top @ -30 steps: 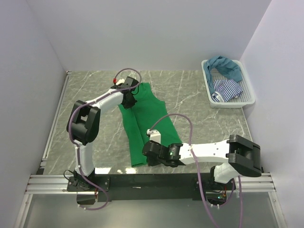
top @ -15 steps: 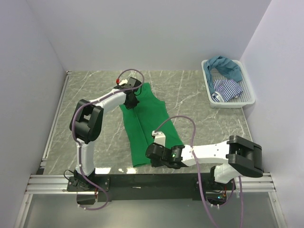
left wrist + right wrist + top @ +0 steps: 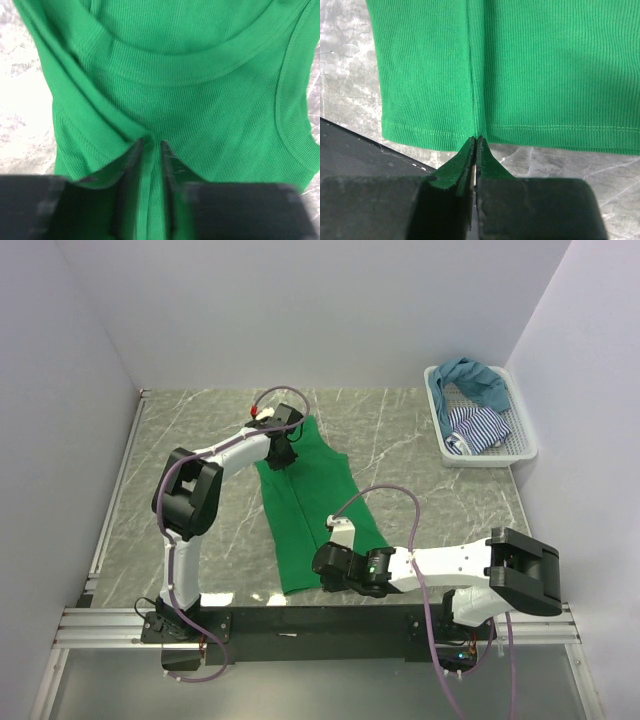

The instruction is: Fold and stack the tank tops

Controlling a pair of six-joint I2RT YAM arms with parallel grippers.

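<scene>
The bright green tank top [image 3: 310, 500] lies lengthwise on the marble table, its left side folded over toward the middle. My left gripper [image 3: 281, 452] is at the neckline end, slightly open at a fold of the green fabric [image 3: 200, 115]. My right gripper [image 3: 322, 562] is at the bottom hem near the table's front edge, its jaws pressed together on the hem [image 3: 530, 65] at the crease [image 3: 475, 139]. The teal-blue tank top [image 3: 475, 378] and the striped tank top [image 3: 477, 427] lie crumpled in the basket.
A white mesh basket [image 3: 525, 445] stands at the back right against the wall. The black front rail [image 3: 300, 620] runs just below the hem. White walls close in the left, back and right sides.
Both grippers and the green tank top have shifted a little to the right; the top lies straighter and more stretched.
</scene>
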